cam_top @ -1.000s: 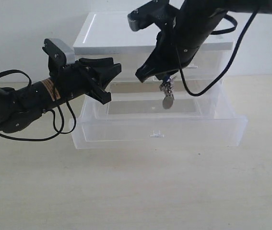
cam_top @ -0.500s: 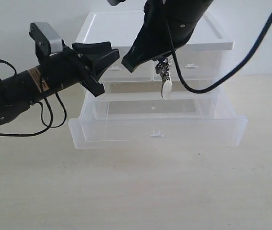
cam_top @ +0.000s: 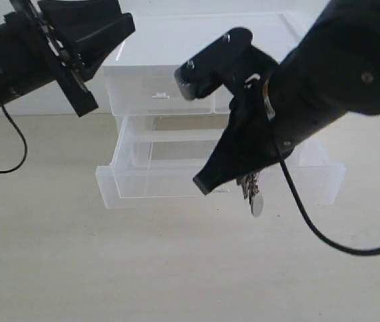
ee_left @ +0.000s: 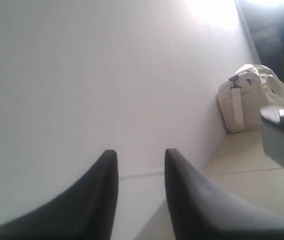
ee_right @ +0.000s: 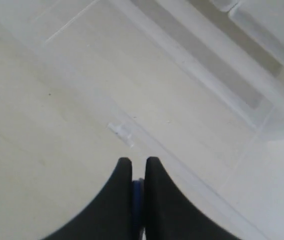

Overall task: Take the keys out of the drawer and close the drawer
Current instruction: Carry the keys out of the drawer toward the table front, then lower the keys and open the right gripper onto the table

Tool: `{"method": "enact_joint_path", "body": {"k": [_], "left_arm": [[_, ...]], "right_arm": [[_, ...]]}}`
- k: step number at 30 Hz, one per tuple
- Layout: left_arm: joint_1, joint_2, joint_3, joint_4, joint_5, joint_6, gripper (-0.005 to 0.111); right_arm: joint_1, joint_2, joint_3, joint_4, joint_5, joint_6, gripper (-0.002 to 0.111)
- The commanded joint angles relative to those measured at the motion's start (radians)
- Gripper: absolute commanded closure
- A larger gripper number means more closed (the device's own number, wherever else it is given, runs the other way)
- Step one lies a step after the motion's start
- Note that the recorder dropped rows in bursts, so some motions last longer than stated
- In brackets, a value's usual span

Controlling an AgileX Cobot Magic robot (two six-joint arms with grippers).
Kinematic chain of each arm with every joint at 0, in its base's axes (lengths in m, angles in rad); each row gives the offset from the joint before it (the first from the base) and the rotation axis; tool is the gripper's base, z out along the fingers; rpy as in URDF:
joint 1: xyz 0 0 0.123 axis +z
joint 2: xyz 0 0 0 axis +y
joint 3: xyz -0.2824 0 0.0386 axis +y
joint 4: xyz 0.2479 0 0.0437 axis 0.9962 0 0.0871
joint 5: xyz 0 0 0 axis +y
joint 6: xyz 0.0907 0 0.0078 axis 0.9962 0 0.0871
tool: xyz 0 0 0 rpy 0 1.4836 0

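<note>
Right gripper (cam_top: 203, 182) clamping small bunch of silver-grey metal keys (cam_top: 251, 194). Blue oval fob (ee_right: 137, 200) showing pinched between its fingers (ee_right: 124, 190). Round metal tag (cam_top: 257, 204) dangling just below gripper, over pale tabletop (cam_top: 109, 268). Wide translucent clear plastic drawer (cam_top: 149, 184) standing pulled out just behind right gripper. Left gripper (cam_top: 124, 17) hanging spread apart, holding nothing, well away from keys and higher.
</note>
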Motion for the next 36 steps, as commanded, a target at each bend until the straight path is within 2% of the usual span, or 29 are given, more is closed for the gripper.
{"method": "enact_joint_path", "body": {"k": [1,7,9,15,20,26,31,34,36], "left_arm": [[0.034,-0.094,0.042,-0.029,0.030,-0.014,0.076],[0.049,-0.087,0.046,-0.182,0.155,-0.014,0.076],[0.049,-0.078,0.046,-0.212,0.161,-0.014,0.076],[0.049,-0.040,0.044,-0.273,0.158,0.011,0.076],[0.049,-0.038,0.044,-0.279,0.158,0.036,0.076],[0.049,-0.038,0.044,-0.279,0.158,0.043,0.076],[0.049,-0.038,0.044,-0.290,0.160,0.073,0.076],[0.049,-0.038,0.044,-0.294,0.161,0.073,0.076],[0.049,-0.038,0.044,-0.294,0.166,0.073,0.076]], "right_arm": [[0.004,-0.010,0.107,0.031,-0.160,0.018,0.109],[-0.007,0.096,0.180,0.018,-0.327,0.036,0.109],[-0.019,0.133,0.176,0.012,-0.368,0.036,0.109],[-0.181,0.219,0.175,0.005,-0.593,0.045,0.109],[-0.191,0.290,0.165,0.007,-0.754,0.045,0.109],[-0.191,0.383,0.056,0.007,-0.702,0.043,0.109],[-0.189,0.351,0.052,0.005,-0.588,0.014,0.109],[-0.189,0.351,0.052,0.005,-0.583,0.007,0.108],[-0.189,0.351,0.052,0.005,-0.599,0.002,0.101]]}}
